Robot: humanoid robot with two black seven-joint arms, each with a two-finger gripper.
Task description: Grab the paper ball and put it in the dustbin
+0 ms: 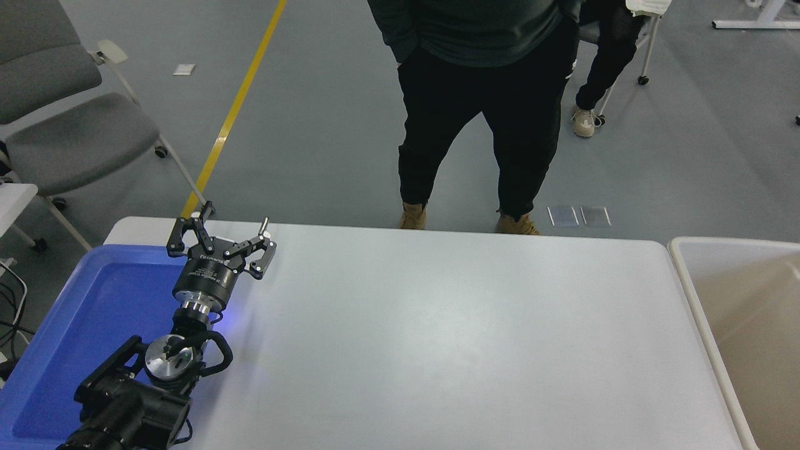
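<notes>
The dustbin (pixel 690 294) is a large beige bin with a white rounded rim at the table's right edge; the part of its inside that shows holds nothing. The paper ball is out of view. My right arm and gripper are out of view too. My left gripper (pixel 220 232) is parked at the lower left, open and empty, over the far right corner of the blue tray.
A blue shallow tray (pixel 81 325) lies at the table's left end under my left arm. The white table (pixel 450 337) stretches between tray and bin. A person (pixel 481 106) stands at the far edge, another sits behind at the right. Grey chairs (pixel 69 125) stand at the far left.
</notes>
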